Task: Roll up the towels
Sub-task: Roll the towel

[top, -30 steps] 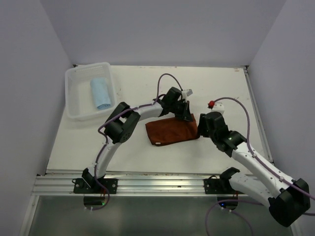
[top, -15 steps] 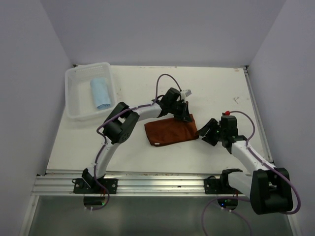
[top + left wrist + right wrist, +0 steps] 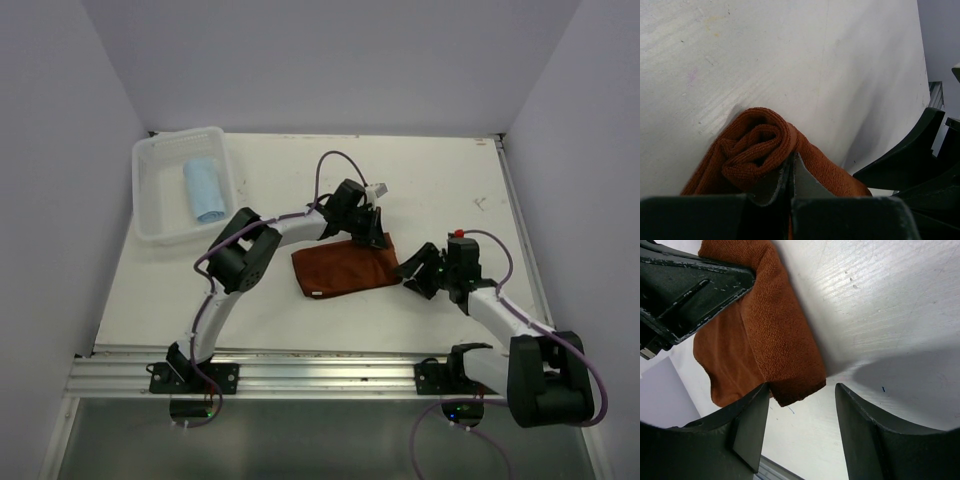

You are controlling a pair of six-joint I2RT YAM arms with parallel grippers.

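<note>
The rust towel (image 3: 343,270) lies mid-table, folded flat, with its far right end curled into a small roll (image 3: 756,149). My left gripper (image 3: 371,238) is shut on that curled end, a sliver of cloth pinched between its jaws (image 3: 791,161). My right gripper (image 3: 414,273) sits low at the towel's near right corner, open. That corner (image 3: 790,371) lies just ahead of the gap, close to the left finger (image 3: 749,426), and nothing is gripped. The light blue towel (image 3: 206,189) lies rolled inside the basket.
The white mesh basket (image 3: 146,195) stands at the table's far left corner. The left arm's black fingers (image 3: 687,287) cross the top left of the right wrist view, close above the towel. The aluminium rail (image 3: 300,368) runs along the near edge.
My right arm has dropped from above the towel's right end to the table beside its near right corner, and its jaws have widened. The left gripper has dragged its towel end slightly left.
</note>
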